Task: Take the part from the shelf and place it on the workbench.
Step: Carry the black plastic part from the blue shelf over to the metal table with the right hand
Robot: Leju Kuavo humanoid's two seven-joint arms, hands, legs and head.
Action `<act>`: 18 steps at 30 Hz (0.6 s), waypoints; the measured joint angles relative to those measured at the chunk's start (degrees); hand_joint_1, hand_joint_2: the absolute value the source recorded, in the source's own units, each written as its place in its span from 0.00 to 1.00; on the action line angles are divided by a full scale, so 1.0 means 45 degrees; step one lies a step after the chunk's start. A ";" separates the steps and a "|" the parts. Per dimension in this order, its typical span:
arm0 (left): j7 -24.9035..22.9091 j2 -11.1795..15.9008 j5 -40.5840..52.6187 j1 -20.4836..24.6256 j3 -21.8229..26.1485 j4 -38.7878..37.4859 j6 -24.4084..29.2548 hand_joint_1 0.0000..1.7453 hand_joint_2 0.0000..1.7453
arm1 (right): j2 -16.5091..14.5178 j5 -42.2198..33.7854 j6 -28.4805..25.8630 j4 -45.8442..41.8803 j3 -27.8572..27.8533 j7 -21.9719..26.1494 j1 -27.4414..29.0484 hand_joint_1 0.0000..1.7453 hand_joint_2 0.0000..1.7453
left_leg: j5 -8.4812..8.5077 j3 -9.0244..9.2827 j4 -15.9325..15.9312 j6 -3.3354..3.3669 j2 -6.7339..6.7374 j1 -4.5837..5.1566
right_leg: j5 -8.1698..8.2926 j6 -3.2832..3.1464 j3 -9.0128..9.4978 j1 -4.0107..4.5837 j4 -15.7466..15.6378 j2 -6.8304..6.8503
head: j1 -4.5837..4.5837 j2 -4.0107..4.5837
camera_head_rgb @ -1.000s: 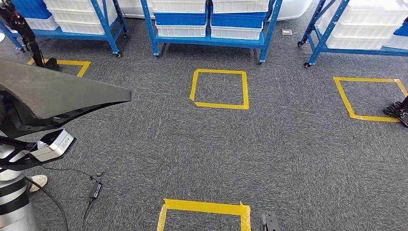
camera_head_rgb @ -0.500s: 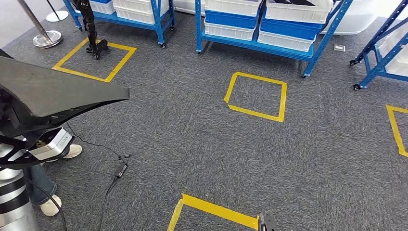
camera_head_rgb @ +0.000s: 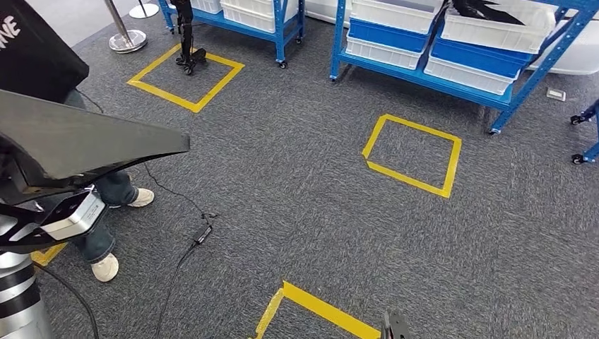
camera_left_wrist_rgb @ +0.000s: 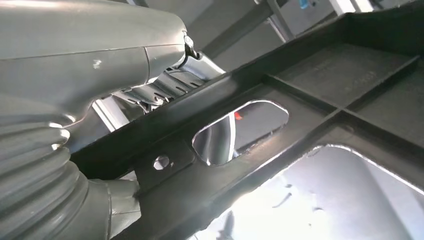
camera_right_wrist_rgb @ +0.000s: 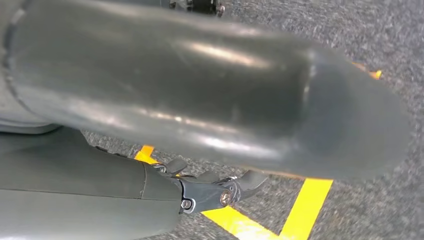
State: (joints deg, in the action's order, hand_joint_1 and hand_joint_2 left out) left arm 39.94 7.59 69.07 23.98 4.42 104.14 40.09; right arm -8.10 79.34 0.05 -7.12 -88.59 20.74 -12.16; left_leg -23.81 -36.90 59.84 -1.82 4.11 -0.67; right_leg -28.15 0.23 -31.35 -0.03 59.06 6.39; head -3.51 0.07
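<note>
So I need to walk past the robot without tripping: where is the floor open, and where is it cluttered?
Open carpet lies between the yellow tape square and the blue shelves. Crowded at the left: a person's legs, a cable and the black part.

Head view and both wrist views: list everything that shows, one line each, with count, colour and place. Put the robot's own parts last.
part: one, black, long and flat, carried at the robot's left side.
shelves: three, blue, at the far edge of the floor.
bins: several, white and blue, stacked on the shelves.
tape squares: four whole or partial, yellow, on the grey carpet.
cable: one, black, lying on the carpet near the person.
person: one, in jeans and pale shoes, standing at the left behind the part.
stanchion base: one, silver, far left corner.
left hand: one, grey, gripping the part's ribbed underside.
right hand: one, grey, hanging above the carpet, holding nothing.
</note>
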 joint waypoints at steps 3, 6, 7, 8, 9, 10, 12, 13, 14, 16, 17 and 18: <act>0.0000 0.0019 0.0008 0.0010 0.0011 0.0021 0.0000 1.00 1.00 | -0.0021 0.0002 -0.0001 -0.0001 0.0000 -0.0004 -0.0020 0.00 0.00 | 0.0043 -0.0051 -0.0107 0.0283 -0.0469 0.0072 | -0.0100 0.0169 0.0027 -0.0009 0.0004 0.0197 | 0.0060 0.0000; 0.0001 0.0024 0.0018 0.0059 0.0008 0.0066 0.0000 1.00 1.00 | -0.0022 0.0002 -0.0001 -0.0001 0.0000 -0.0004 -0.0034 0.00 0.00 | 0.0155 -0.0042 -0.0231 0.0547 -0.0902 -0.0005 | -0.0845 0.0140 -0.0655 -0.0083 0.1404 -0.0907 | 0.0141 0.0000; 0.0001 0.0021 0.0018 0.0069 0.0007 0.0068 0.0000 1.00 1.00 | -0.0020 0.0006 -0.0002 -0.0001 0.0000 -0.0008 -0.0011 0.00 0.00 | 0.0171 -0.0063 -0.0236 0.0602 -0.1066 -0.0005 | -0.1197 0.0082 -0.1090 -0.0087 0.2290 -0.1190 | 0.0158 0.0000; 0.0001 0.0017 0.0018 0.0061 0.0006 0.0067 -0.0001 1.00 1.00 | -0.0018 0.0014 -0.0010 -0.0001 0.0000 -0.0021 0.0016 0.00 0.00 | 0.0181 -0.0084 -0.0236 0.0635 -0.1245 -0.0003 | -0.1460 0.0061 -0.1512 -0.0088 0.3109 -0.1320 | 0.0180 0.0000; 0.0002 0.0013 0.0016 0.0050 0.0004 0.0066 -0.0002 1.00 1.00 | -0.0017 0.0025 -0.0027 -0.0001 0.0000 -0.0045 0.0040 0.00 0.00 | 0.0189 -0.0098 -0.0234 0.0644 -0.1446 -0.0001 | -0.1550 0.0089 -0.1795 -0.0091 0.3594 -0.1370 | 0.0182 0.0000; 0.0002 0.0013 0.0008 0.0045 0.0001 0.0066 -0.0004 1.00 1.00 | -0.0017 0.0036 -0.0064 -0.0001 0.0000 -0.0095 0.0050 0.00 0.00 | 0.0198 -0.0104 -0.0230 0.0642 -0.1651 -0.0002 | -0.1426 0.0165 -0.1845 -0.0106 0.3577 -0.1401 | 0.0183 0.0000; 0.0002 0.0013 -0.0032 0.0053 -0.0001 0.0066 -0.0005 1.00 1.00 | -0.0011 0.0067 -0.0189 -0.0001 0.0000 -0.0394 0.0047 0.00 0.00 | 0.0225 -0.0103 -0.0219 0.0607 -0.2042 -0.0015 | -0.0732 0.0366 -0.1298 -0.0175 0.2244 -0.1572 | 0.0186 0.0000; 0.0002 0.0013 -0.0063 0.0071 -0.0002 0.0064 -0.0005 1.00 1.00 | -0.0003 0.0091 -0.0255 -0.0001 0.0000 -0.0720 0.0060 0.00 0.00 | 0.0241 -0.0126 -0.0190 0.0563 -0.2226 0.0001 | -0.0375 0.0429 -0.0914 -0.0226 0.1350 -0.1844 | 0.0190 0.0000; 0.0002 0.0012 -0.0088 0.0093 -0.0006 0.0059 -0.0005 1.00 1.00 | 0.0008 0.0119 -0.0307 -0.0001 0.0000 -0.1126 0.0084 0.00 0.00 | 0.0262 -0.0156 -0.0172 0.0510 -0.2401 0.0013 | -0.0120 0.0430 -0.0605 -0.0268 0.0690 -0.2044 | 0.0181 0.0000; 0.0004 0.0010 -0.0088 0.0143 -0.0034 0.0034 -0.0005 1.00 1.00 | 0.0034 0.0161 -0.0337 -0.0001 -0.0001 -0.2037 0.0203 0.00 0.00 | 0.0330 -0.0219 -0.0179 0.0365 -0.2697 0.0018 | 0.0067 0.0330 -0.0351 -0.0267 0.0171 -0.2215 | 0.0179 0.0000; 0.0005 0.0008 -0.0066 0.0158 -0.0055 0.0013 -0.0005 1.00 1.00 | 0.0045 0.0185 -0.0292 -0.0001 -0.0001 -0.2444 0.0283 0.00 0.00 | 0.0377 -0.0240 -0.0217 0.0290 -0.2840 -0.0005 | 0.0109 0.0247 -0.0312 -0.0263 0.0161 -0.2043 | 0.0176 0.0000; 0.0006 0.0007 -0.0044 0.0165 -0.0076 -0.0010 -0.0006 1.00 1.00 | 0.0074 0.0204 -0.0214 -0.0004 -0.0001 -0.2827 0.0382 0.00 0.00 | 0.0383 -0.0285 -0.0209 0.0226 -0.2801 -0.0014 | 0.0144 0.0179 -0.0290 -0.0268 0.0138 -0.1892 | 0.0178 0.0000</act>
State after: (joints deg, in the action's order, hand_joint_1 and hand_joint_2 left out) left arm 39.97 7.62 68.88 24.72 4.08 104.09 40.06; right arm -7.77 80.26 -0.91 -7.14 -88.59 8.01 -10.44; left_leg -22.09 -38.18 58.90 -0.81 -8.50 -0.73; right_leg -27.50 1.03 -32.66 -1.24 59.69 -2.12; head -2.71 0.07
